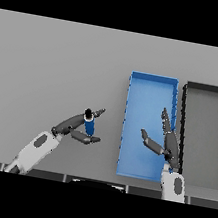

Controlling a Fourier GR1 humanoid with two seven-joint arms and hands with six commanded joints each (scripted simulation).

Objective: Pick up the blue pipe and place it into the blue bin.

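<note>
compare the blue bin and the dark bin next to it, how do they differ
The blue bin is bright blue, while the dark bin has black walls and a grey floor. The blue bin lies nearer the blue pipe, which the left hand is at; the dark bin lies at the table's right end. The right hand hovers open over the blue bin's right part, not over the dark bin's floor. Both are long, shallow, rectangular trays lying side by side with nothing in them.

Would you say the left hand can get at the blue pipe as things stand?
Probably yes: the left hand is already at the blue pipe, fingers and thumb either side of it, nothing between them. Whether it grips the pipe yet is unclear.
</note>
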